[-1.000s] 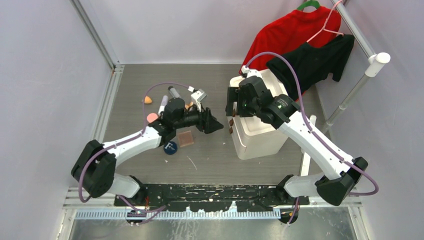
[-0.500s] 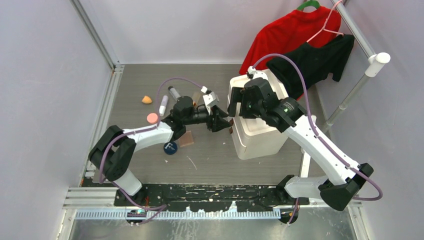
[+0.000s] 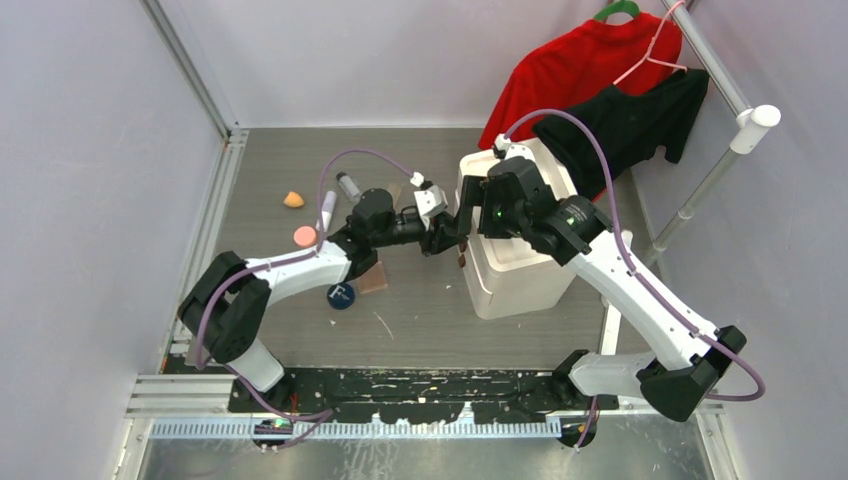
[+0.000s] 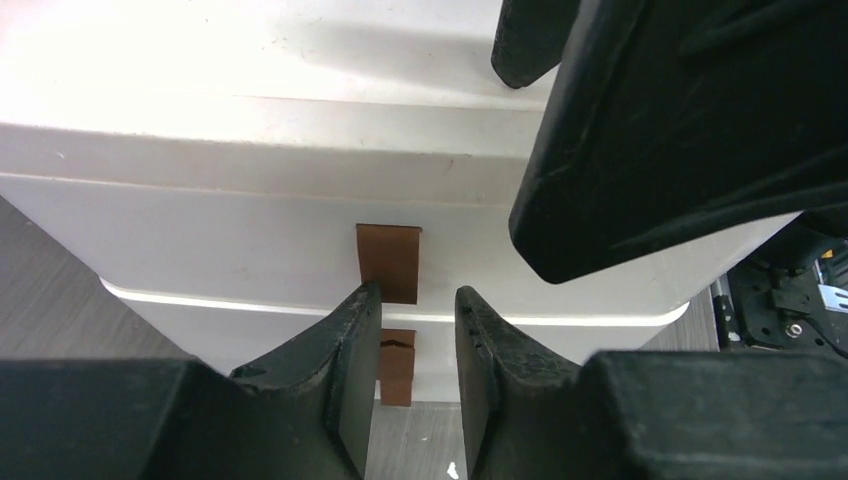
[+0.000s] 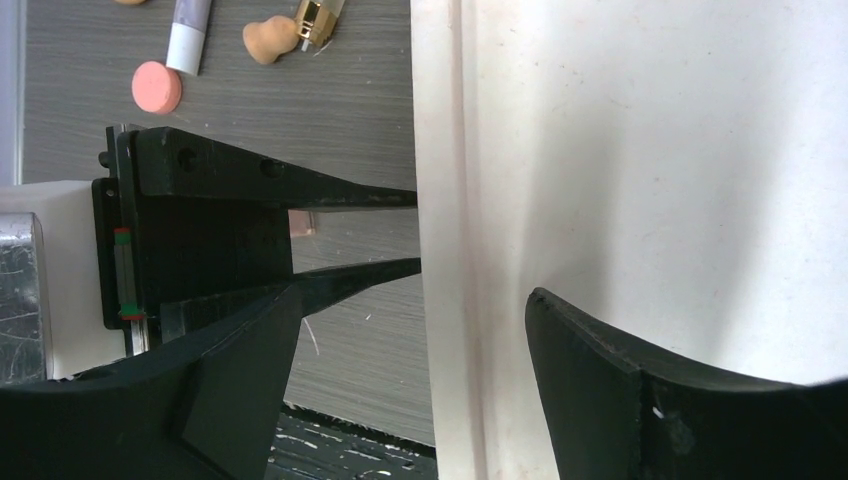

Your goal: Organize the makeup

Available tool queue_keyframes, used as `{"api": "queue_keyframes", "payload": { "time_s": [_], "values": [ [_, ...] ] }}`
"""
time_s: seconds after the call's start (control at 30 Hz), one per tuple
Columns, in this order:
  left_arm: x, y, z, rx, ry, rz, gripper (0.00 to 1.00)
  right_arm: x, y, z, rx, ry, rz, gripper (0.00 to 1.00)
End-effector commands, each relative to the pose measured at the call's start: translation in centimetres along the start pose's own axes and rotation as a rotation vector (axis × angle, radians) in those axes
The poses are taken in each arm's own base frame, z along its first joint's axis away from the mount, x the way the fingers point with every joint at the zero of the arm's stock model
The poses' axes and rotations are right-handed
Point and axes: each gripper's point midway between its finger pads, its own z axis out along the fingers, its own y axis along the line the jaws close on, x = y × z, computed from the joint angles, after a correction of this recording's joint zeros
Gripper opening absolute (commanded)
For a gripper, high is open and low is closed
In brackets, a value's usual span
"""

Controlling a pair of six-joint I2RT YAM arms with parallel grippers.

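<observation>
Makeup (image 3: 326,210) apart, left of left pincer (image 3: 455,240)

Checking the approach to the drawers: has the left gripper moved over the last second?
Yes. The left gripper has shifted right in the top view, up to the white drawer box's front.

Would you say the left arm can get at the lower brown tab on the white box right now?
Probably yes: the left gripper faces the lower brown tab with nothing between; the right gripper sits higher up.
</observation>
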Motion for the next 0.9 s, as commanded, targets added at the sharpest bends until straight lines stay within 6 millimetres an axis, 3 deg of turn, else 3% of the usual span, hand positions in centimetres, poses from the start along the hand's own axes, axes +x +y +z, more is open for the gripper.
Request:
{"api": "queue_keyframes", "payload": {
  "time_s": [0.0, 0.13, 0.37, 0.7, 0.87],
  "values": [
    [-2.5, 0.6, 0.5, 0.001, -0.037, 0.079, 0.35, -0.8, 0.4, -0.8, -0.03, -0.034, 0.032, 0.87],
    [-2.3, 1.3, 0.6, -0.037, -0.033, 0.077, 0.44, -0.9, 0.7, -0.9, -0.044, -0.038, 0.036, 0.87],
    [-2.0, 1.8, 0.9, -0.053, -0.028, 0.056, 0.46, -0.8, 0.7, -0.9, -0.047, -0.033, 0.039, 0.87],
    [-1.8, 3.2, 1.2, -0.124, -0.034, 0.025, 0.31, -0.8, 0.3, -0.8, -0.025, -0.041, 0.039, 0.86],
    [-2.4, 3.1, 1.2, -0.123, -0.052, 0.023, 0.3, -0.9, -0.1, -0.8, -0.006, -0.042, 0.032, 0.82]
  ]
}}
